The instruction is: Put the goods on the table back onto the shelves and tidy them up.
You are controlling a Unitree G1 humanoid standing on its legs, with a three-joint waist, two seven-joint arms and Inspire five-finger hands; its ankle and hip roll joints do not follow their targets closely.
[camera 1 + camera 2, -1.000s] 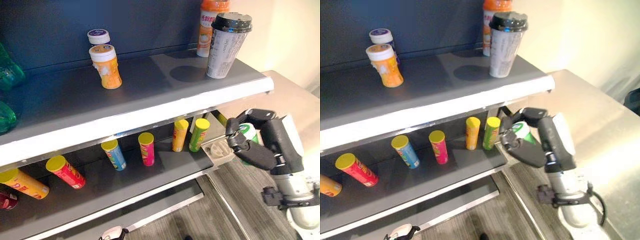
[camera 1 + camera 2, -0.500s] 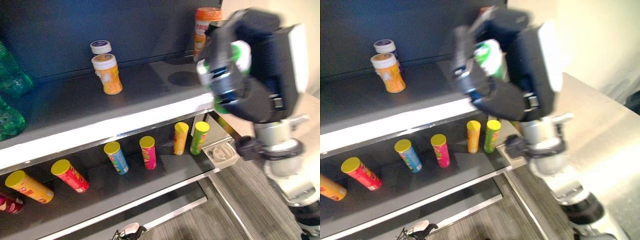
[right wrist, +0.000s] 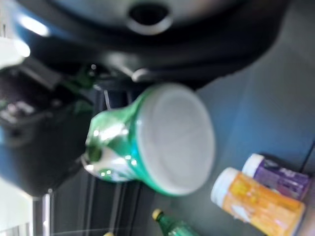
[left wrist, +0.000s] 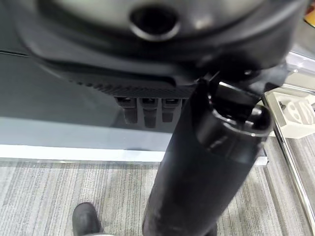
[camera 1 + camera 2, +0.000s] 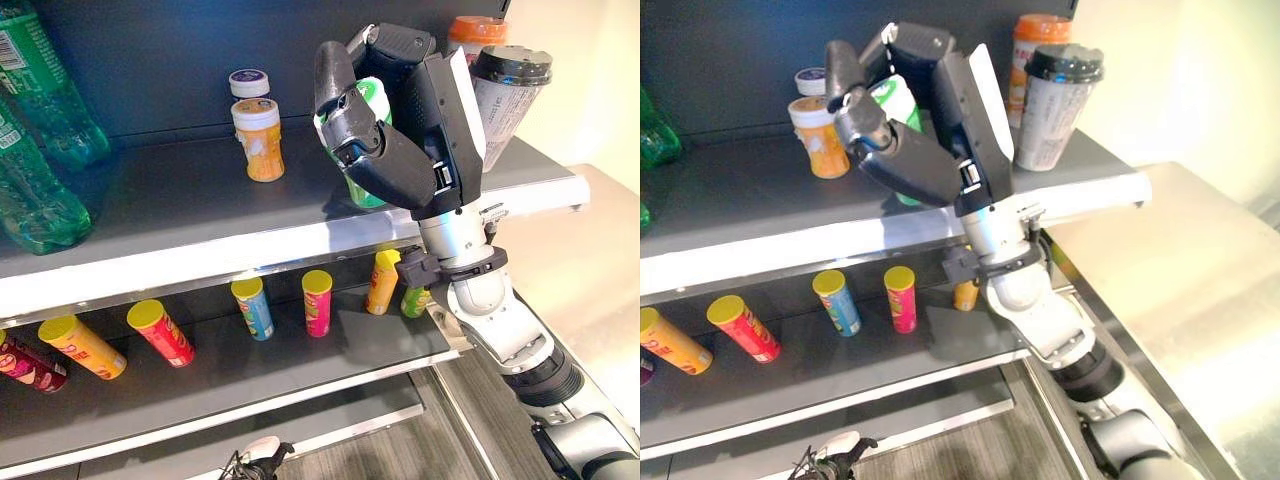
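Above the front edge of the upper shelf (image 5: 250, 250), in the left eye view, the right hand (image 5: 400, 160) is holding a green canister (image 5: 368, 110) with a white lid, its fingers curled round it. An orange jar (image 5: 262, 140) and a purple-lidded jar (image 5: 248, 83) are standing toward the back of this shelf, one just behind the other. Green bottles (image 5: 45, 150) are standing at its left end. A dark-lidded cup (image 5: 505, 100) and an orange-capped bottle (image 5: 475, 30) are standing near its right end. On the lower shelf (image 5: 250, 380), tall tubes with yellow lids (image 5: 250, 305) are standing in a row.

From the right eye view, the same hand (image 5: 910, 150) is showing with the canister (image 5: 898, 105) clamped in it, over the upper shelf (image 5: 770, 200), well apart from the cup (image 5: 1055, 105).

Seen from the left wrist view, the left hand (image 4: 147, 110) is hanging over a striped floor (image 4: 59, 191); its fingers are apart.

Close up in the right wrist view, the canister (image 3: 157, 140) is sitting between the dark fingers (image 3: 34, 128), with the orange jar (image 3: 258, 204) and the purple-lidded jar (image 3: 278, 177) beyond it.
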